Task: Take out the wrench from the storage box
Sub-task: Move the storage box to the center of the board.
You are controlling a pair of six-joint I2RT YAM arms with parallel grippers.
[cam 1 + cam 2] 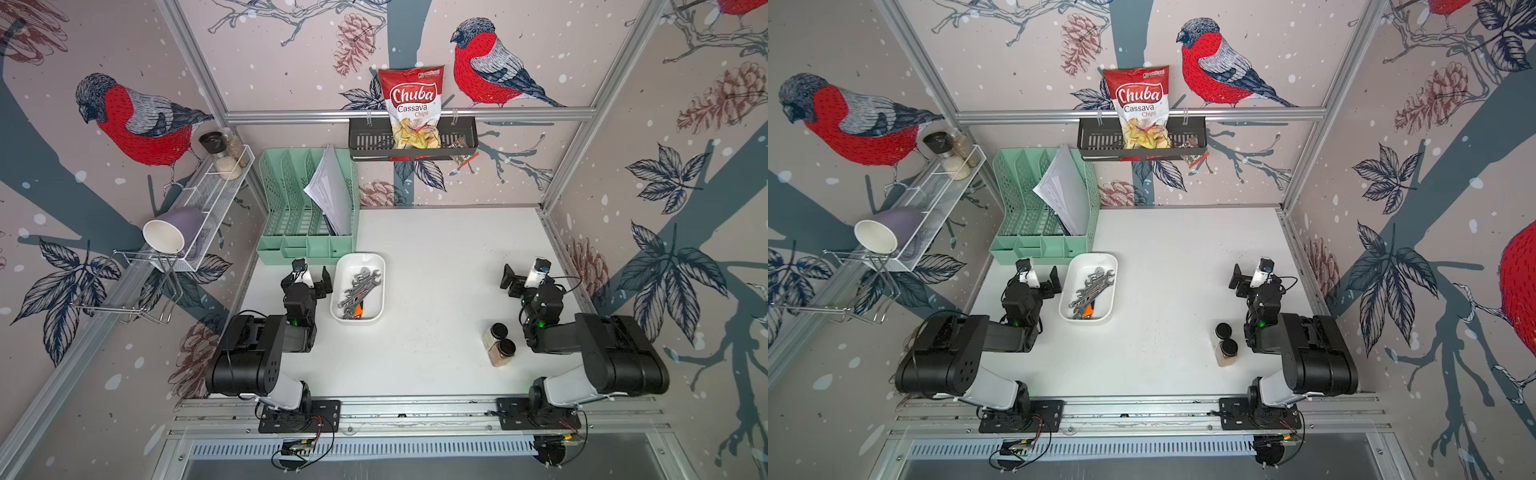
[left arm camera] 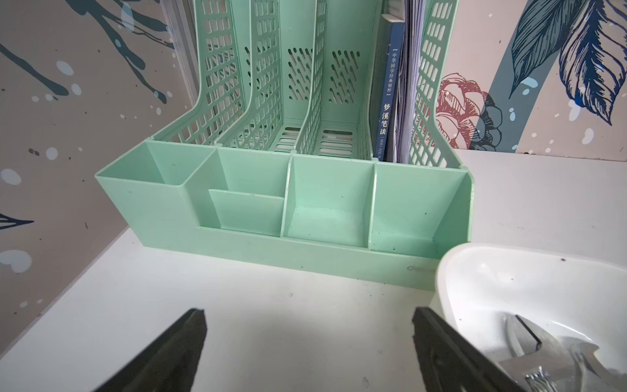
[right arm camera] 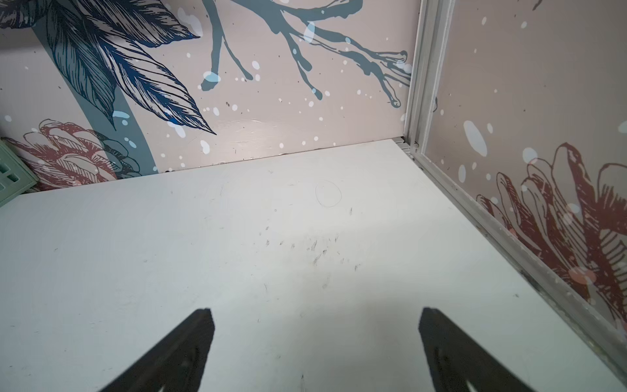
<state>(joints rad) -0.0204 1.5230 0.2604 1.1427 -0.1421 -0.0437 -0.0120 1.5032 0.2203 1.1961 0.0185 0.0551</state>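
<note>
**Seen from above, the arms' bases at 6 o'clock.** A wire shelf on the wall at 9 o'clock carried a tipped cup, out of the way of the job. In the worktop's 10 o'clock corner stood a green organiser, with papers slumped in its last slot.

Just in front of it was the left pincer, fingers spread wide and gripping nothing, aimed toward 12 o'clock over bare worktop. Close at its 3 o'clock lay the box, its long side running 12 to 6. Its far end was near the organiser, though whether they touched could not be told.

The wrenches were all inside the box, heaped across one another, with something orange at the 6 o'clock end. None had yet been taken out. The tangle suggested a single wrench would have to be lifted from the top of the pile.

On the rear wall at 12 o'clock a black basket held a chip bag. Two spice jars stood at 4 o'clock. The right pincer, equally splayed and empty, sat at 3 o'clock, well apart from the box, apparently leaving the reach to the nearer left arm.
</note>
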